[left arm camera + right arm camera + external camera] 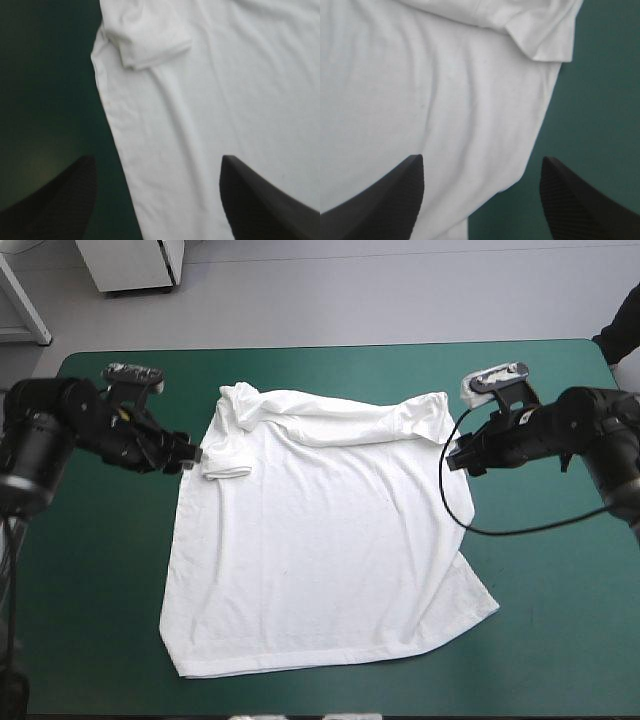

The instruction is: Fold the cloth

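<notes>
White T-shirt (320,540) spread nearly flat at middle of teal-green cover (560,620), far end bunched, left sleeve (228,465) doubled over. Left gripper (190,457) high above left edge, right gripper (455,458) high above right edge; fingers of both spread, nothing pinched. Risk judged: single layer caught, or edges grasped unevenly, so fold skewed; bunched far end trapped inside.

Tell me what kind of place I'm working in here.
Probably a robotics lab bench rather than a home: a table with a teal-green cover, the left claw and right claw both open, and a single white T-shirt spread flat between them.
</notes>
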{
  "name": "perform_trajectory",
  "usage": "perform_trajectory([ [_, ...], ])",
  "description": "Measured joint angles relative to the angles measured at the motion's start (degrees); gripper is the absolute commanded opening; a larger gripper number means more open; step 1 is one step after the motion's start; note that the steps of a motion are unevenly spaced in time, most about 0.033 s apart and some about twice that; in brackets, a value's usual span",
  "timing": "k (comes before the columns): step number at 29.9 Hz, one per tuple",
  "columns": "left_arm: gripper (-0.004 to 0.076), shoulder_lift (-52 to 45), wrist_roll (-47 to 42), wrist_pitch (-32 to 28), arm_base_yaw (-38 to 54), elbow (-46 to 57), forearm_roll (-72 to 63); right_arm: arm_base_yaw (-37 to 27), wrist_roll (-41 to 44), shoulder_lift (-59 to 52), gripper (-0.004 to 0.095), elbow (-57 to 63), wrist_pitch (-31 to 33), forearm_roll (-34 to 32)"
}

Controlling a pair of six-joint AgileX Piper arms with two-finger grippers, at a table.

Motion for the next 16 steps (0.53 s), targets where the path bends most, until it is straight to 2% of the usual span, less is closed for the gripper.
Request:
perform_trajectory([
  [4, 0.0508, -8.98, -1.74, 0.11, 0.00, 12.28, 0.52, 4.49, 3.03, -6.37, 0.0616, 6.27, 4.71, -0.32],
  [9, 0.0507, -17.18, -3.26, 0.16, 0.00, 27.12, 0.63, 8.45, 5.39, -8.70, 0.0595, 9.24, 11.07, -0.94],
  [16, 0.0507, -19.15, -3.64, -0.44, 0.00, 40.02, 0.83, 9.68, 6.02, -8.75, 0.0594, 9.24, 11.85, -0.77],
])
